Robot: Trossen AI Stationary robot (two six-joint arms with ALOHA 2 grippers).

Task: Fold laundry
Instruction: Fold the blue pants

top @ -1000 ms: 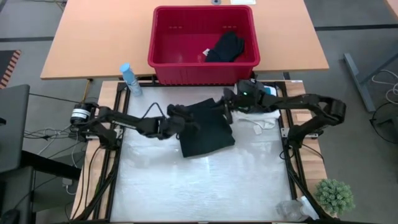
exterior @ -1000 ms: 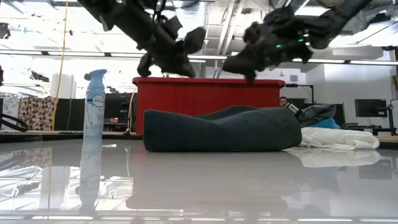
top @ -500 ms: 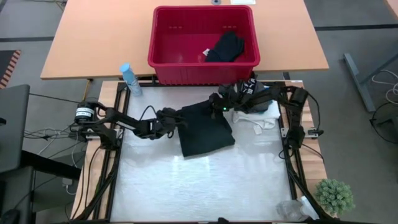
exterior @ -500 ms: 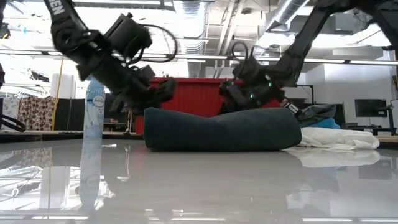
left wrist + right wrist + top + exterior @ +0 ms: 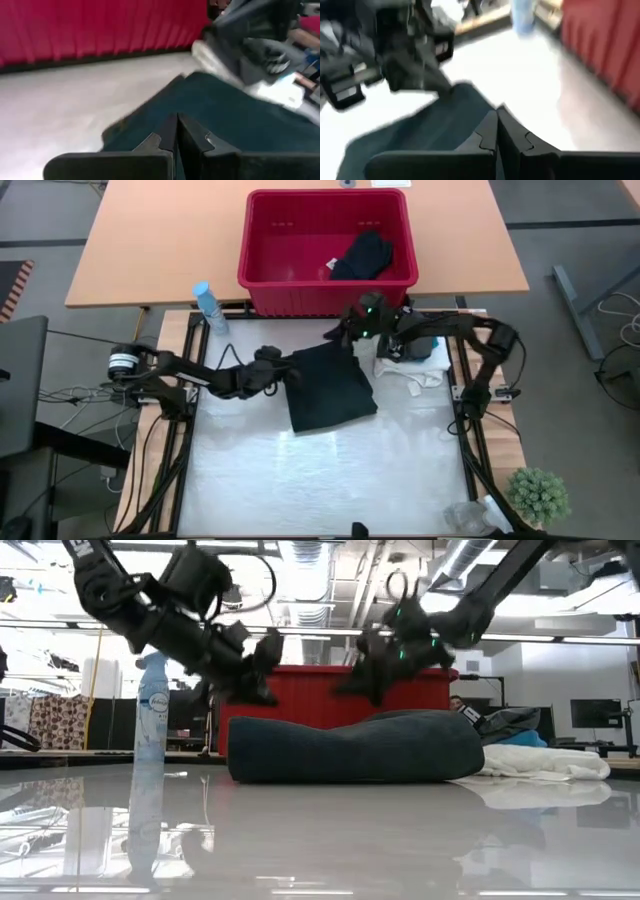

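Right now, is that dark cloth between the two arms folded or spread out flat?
Folded: the dark grey garment lies as a compact rectangle, and the low view shows it thick and rounded.

The folded garment on the table is dark grey with a teal tinge, plain and unpatterned, and beside it lies a white cloth with a small light-blue piece on top. The basket is bright red with ribbed walls and holds black clothes. The spray bottle is pale blue, the table top glossy whitish-grey, and both arms are black.
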